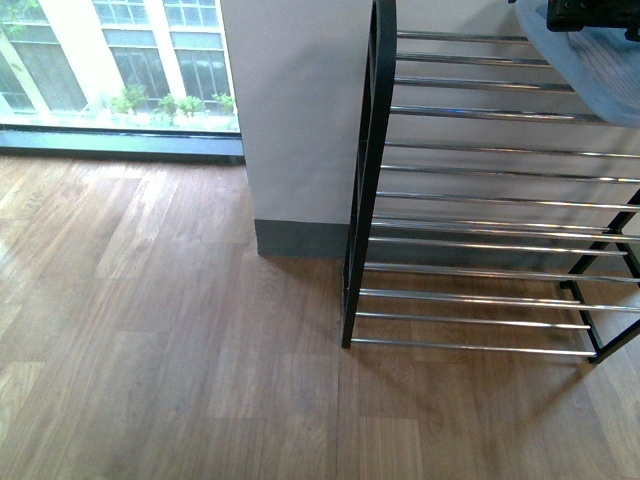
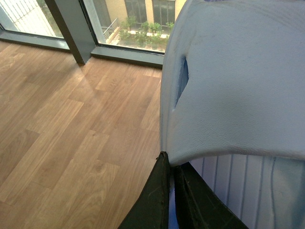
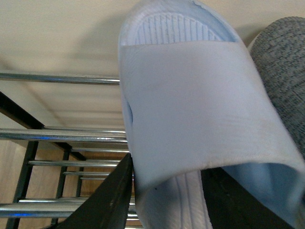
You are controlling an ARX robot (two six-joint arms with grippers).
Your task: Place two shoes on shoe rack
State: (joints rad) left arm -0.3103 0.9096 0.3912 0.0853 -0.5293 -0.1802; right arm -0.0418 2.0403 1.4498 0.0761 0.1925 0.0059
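Note:
My right gripper point(image 3: 169, 164) is partly open around the strap of a light blue slipper point(image 3: 190, 95), held sole-down over the chrome bars of the shoe rack point(image 3: 57, 77). A grey knit shoe point(image 3: 283, 67) shows right beside that slipper; only its toe is in view. In the front view the same slipper point(image 1: 575, 60) hangs at the rack's point(image 1: 480, 200) top tier, under the dark right gripper point(image 1: 590, 18). My left gripper point(image 2: 170, 164) is shut on the strap edge of a second light blue slipper point(image 2: 238, 86), held above the wooden floor away from the rack.
The rack has a black frame point(image 1: 365, 170) and stands against a white wall point(image 1: 290, 110) with a grey skirting. Wooden floor point(image 1: 160, 330) spreads to the left, up to a floor-level window point(image 1: 120, 60). A dark window post point(image 2: 71, 31) stands near the left slipper.

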